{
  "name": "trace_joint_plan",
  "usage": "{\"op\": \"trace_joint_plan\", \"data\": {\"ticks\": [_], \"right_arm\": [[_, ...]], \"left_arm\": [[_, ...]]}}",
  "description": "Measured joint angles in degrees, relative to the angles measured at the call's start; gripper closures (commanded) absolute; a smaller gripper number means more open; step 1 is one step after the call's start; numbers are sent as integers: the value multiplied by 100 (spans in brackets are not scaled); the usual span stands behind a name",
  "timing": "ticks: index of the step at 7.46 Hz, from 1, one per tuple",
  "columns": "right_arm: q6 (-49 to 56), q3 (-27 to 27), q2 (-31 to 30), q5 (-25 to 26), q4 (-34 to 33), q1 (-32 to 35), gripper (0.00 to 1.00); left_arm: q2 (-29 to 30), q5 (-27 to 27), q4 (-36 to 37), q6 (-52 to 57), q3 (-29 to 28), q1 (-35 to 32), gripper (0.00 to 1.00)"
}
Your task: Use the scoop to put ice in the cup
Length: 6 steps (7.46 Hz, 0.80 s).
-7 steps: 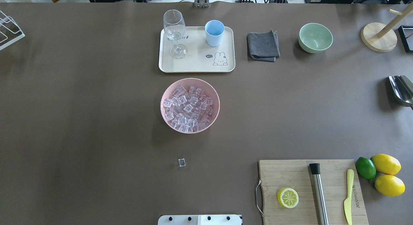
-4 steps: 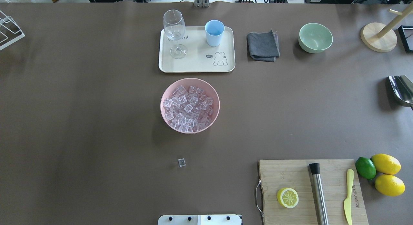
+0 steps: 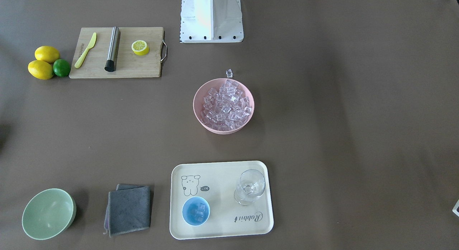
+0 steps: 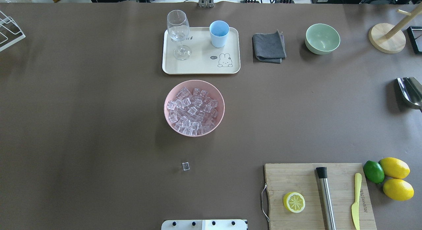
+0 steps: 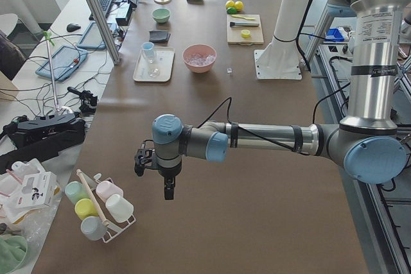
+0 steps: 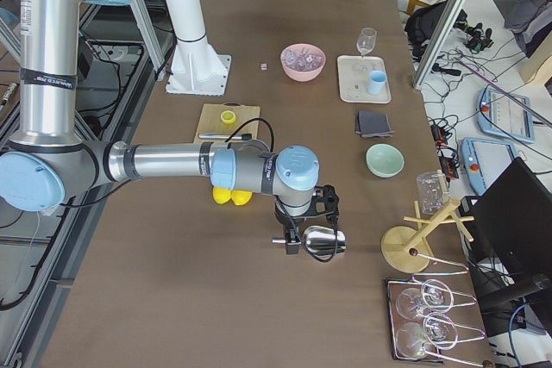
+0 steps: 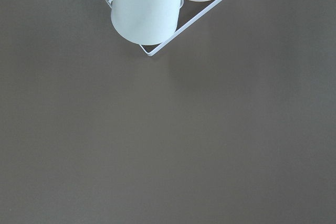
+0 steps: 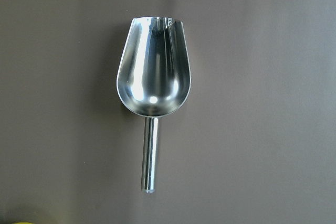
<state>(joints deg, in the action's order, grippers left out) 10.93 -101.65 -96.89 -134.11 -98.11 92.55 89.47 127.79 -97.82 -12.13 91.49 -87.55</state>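
**Parking the scoop, with ice in the cup**

Finds the scoop (image 8: 154,77) flat on the bare desk (image 8: 273,98) at the robot's right end, trough up and empty, handle clear on every side. Reads as a sensible resting place: well apart from the cup and the tray, and easy to take from above.

Puts the right fingers (image 6: 291,244) just beside the scoop in the right side view. Catches none of them in the wrist view, so cannot tell whether released or clenched, but has them not touching the steel.

Holds the left fingers (image 5: 168,192) well apart from all of it, pointing down over the opposite end of the desk near a rack of cups (image 5: 96,206). Cannot tell released or clenched there either.

Shows a few cubes of ice (image 3: 197,210) inside the cup (image 3: 187,217), upright on the tray (image 3: 222,178) near the stemmed glass (image 3: 250,187). Leaves the bulk heaped in the pink bowl (image 3: 222,130), between tray and robot base. Spots one stray cube (image 3: 229,73) alone on the desk, just past the bowl's rim on the base side.

Judges the filling as done or nearly so.
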Motion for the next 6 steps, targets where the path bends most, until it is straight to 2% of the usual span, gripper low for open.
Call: {"op": "trace_joint_plan", "data": {"ticks": [6], "right_arm": [[40,22,6,83,-33,9,1]], "left_arm": [[0,0,0,0,9,26,1]]}}
